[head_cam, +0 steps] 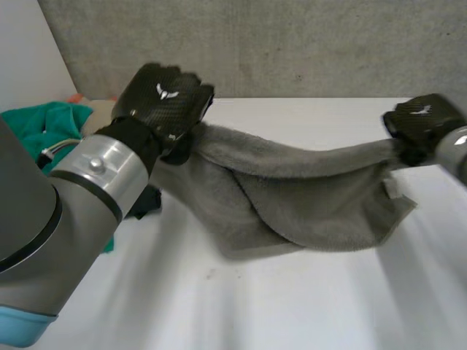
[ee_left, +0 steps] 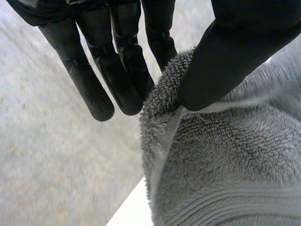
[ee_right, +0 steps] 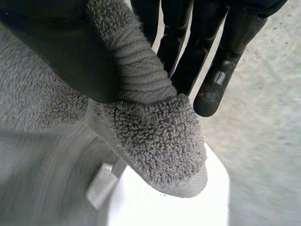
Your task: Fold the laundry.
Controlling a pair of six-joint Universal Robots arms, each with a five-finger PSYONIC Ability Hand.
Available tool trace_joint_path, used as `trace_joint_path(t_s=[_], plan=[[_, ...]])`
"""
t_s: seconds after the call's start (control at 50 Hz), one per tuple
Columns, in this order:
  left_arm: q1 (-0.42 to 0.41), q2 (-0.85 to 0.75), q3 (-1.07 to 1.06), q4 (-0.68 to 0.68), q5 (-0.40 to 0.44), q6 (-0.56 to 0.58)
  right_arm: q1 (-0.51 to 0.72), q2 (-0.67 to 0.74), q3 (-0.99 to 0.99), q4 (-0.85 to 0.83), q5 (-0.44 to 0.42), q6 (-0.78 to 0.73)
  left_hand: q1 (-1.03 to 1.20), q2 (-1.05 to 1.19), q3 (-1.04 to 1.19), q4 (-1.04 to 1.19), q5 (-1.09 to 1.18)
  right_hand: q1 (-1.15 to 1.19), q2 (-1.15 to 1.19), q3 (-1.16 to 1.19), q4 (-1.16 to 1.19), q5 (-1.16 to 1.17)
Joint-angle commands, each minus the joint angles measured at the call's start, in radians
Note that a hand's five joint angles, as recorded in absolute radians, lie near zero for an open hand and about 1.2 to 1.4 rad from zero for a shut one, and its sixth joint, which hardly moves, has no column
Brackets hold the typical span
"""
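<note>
Nearest: left arm (head_cam: 80, 189), grey joint. At its end, left hand (head_cam: 164, 98) clamped on one top corner of grey towel (head_cam: 306, 197), thumb pinching pile against fingers (ee_left: 117, 80). Right hand (head_cam: 423, 124) likewise pinched tight on opposite corner, sewn label (ee_right: 101, 188) hanging near that corner. Towel stretched between hands, sagging midway, lower part hanging above table (head_cam: 292, 306). Teal cloth (head_cam: 44, 120) heaped outboard of left arm. Judged step: spreading out for first fold. Next: lower, lay flat with even tension, then bring one edge over.
</note>
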State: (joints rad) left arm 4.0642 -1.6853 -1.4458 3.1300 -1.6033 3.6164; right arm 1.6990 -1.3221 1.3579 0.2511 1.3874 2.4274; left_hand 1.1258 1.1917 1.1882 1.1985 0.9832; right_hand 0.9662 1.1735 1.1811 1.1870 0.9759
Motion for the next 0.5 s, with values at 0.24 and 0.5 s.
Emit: trace_joint_path(t_s=[0.24,0.5], plan=[[0.071,-0.442,0.235,0.036,0.011,0.073,-0.022,0.136,-0.115,0.146,0.018,-0.151,0.271,0.205,0.208,0.198,0.239,0.430,0.223,0.215,0.209,0.246],[0.117,-0.403,0.579,0.601,0.003,0.280,0.016,0.130,-0.387,-0.601,0.147,-0.027,0.271,0.205,0.208,0.198,0.239,0.430,0.223,0.215,0.209,0.246]])
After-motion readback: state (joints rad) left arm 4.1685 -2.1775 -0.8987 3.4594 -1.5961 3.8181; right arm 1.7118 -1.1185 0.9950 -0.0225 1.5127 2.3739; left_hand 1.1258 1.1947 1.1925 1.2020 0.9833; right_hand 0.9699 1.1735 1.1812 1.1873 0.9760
